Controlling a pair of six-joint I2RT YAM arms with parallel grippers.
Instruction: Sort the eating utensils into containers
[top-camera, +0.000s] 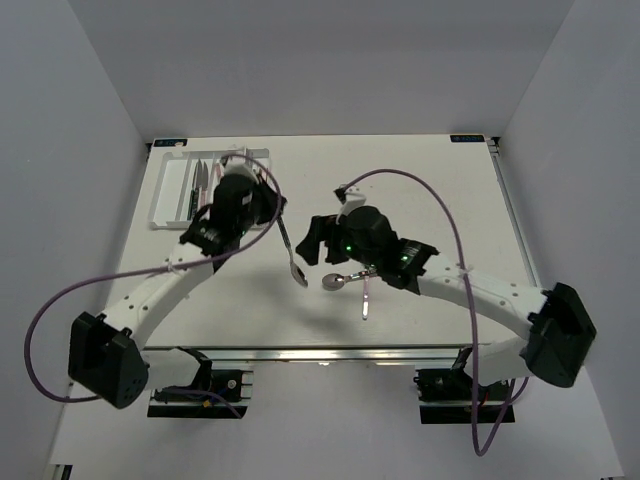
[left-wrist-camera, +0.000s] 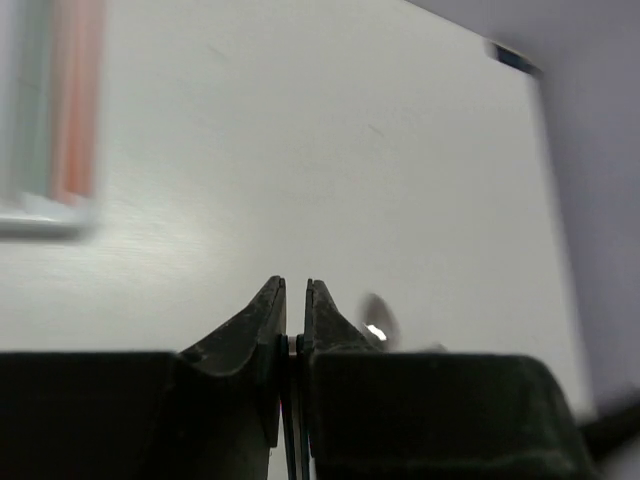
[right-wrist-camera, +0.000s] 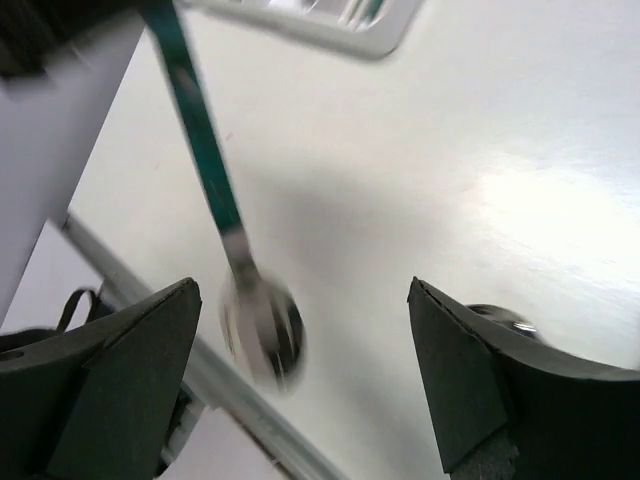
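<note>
Teal spoon (top-camera: 290, 253) | nipped in left pincer (left-wrist-camera: 294, 292) (bowl hanging below it)

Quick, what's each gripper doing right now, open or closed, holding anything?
Left gripper: closed on the slim teal-handled metal spoon.
Right gripper: open, holding nothing.

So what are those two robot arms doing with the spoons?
They are sorting cutlery. The left gripper is shut on a teal-handled spoon, held over the table. The right gripper is open and empty beside it. A second spoon lies on the table near the right gripper. The white tray at the far left already holds some utensils.
</note>
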